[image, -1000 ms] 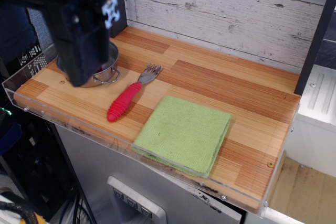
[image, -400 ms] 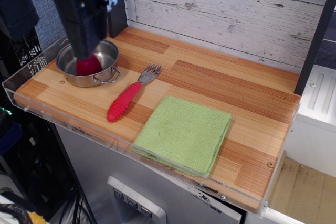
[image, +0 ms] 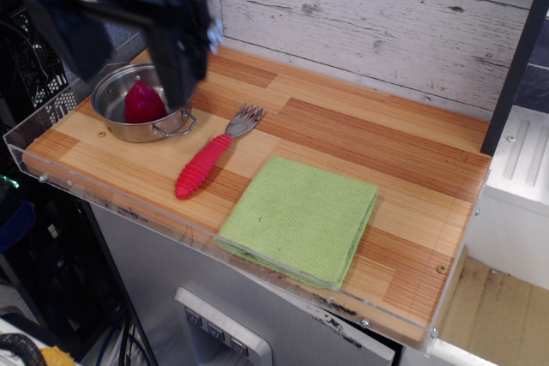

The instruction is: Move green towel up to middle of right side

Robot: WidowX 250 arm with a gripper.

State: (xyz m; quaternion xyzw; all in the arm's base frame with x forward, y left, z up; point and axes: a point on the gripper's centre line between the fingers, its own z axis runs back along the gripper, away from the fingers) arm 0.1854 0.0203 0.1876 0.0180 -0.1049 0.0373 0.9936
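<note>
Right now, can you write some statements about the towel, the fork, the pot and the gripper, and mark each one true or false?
1. The green towel lies flat near the front edge of the table. True.
2. The gripper is touching the towel. False: it is blurred, over by the steel pot, far from the towel.
3. The fork has a red handle. True.
4. The steel pot is empty. False: a red object sits inside it.
5. The fork lies on top of the towel. False: it lies on the wood, to the towel's left, apart from it.
</note>
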